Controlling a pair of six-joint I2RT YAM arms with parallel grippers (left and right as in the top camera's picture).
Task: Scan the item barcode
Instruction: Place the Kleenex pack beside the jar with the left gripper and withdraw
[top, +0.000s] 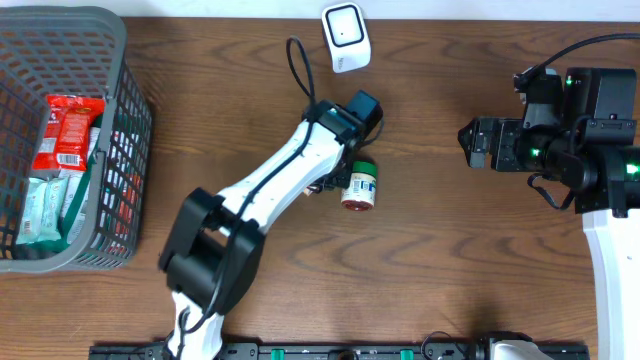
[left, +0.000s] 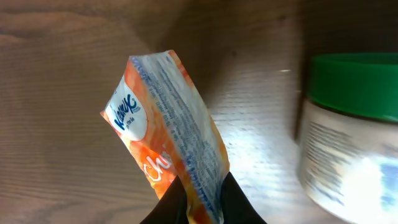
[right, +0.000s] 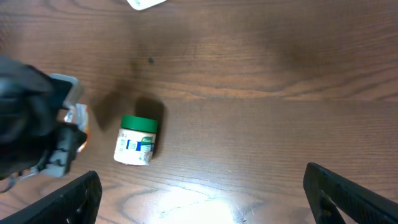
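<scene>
Left end effector clamped on one end of orange-and-white packet, held above the middle of the surface. Green-lidded jar lies on its side just beside it. White scanner at far edge. Right end effector fingers wide apart, empty, near right edge. Grey basket at far-left corner.

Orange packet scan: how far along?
Done: the left gripper is shut on the orange packet, held above the table. In hand: it hangs beside the green-lidded jar, short of the white scanner. Left: present its barcode to the scanner; no barcode is visible. The right gripper is open and holds nothing.
</scene>
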